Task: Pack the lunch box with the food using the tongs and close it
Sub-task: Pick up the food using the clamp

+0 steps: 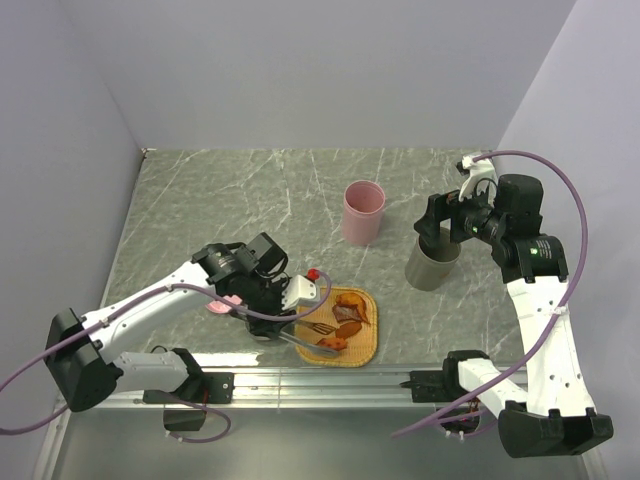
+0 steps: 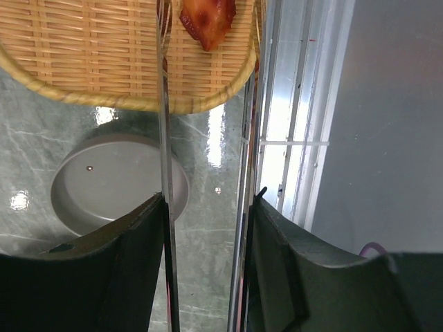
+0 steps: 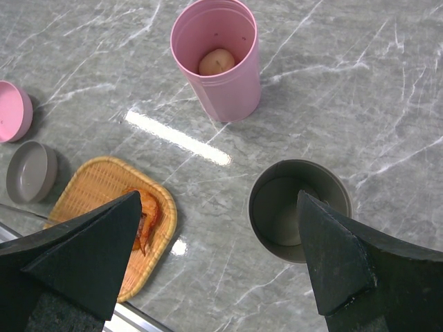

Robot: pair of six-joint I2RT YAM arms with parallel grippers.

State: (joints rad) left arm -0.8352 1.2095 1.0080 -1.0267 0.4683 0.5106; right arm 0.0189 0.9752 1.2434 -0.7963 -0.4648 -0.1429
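Observation:
My left gripper [image 1: 298,297] [image 2: 210,194] is shut on the silver tongs [image 1: 315,331] [image 2: 166,124], one thin arm lying against each finger. The tong tips reach over the woven tray [image 1: 368,345] among brown-orange food pieces [image 1: 350,312] [image 2: 208,21]. A pale beige ball [image 3: 216,62] lies inside the tall pink cup [image 1: 362,212] [image 3: 218,90]. The tall grey cup [image 1: 432,265] [image 3: 266,207] looks empty. My right gripper [image 1: 452,222] [image 3: 219,195] hangs open just above it, holding nothing. A shallow grey dish [image 2: 118,183] [image 3: 29,171] and a pink dish [image 1: 217,309] [image 3: 12,111] lie left of the tray.
The metal rail [image 1: 320,385] at the table's near edge runs right beside the tray and the tongs. Grey walls close in the table at the left, back and right.

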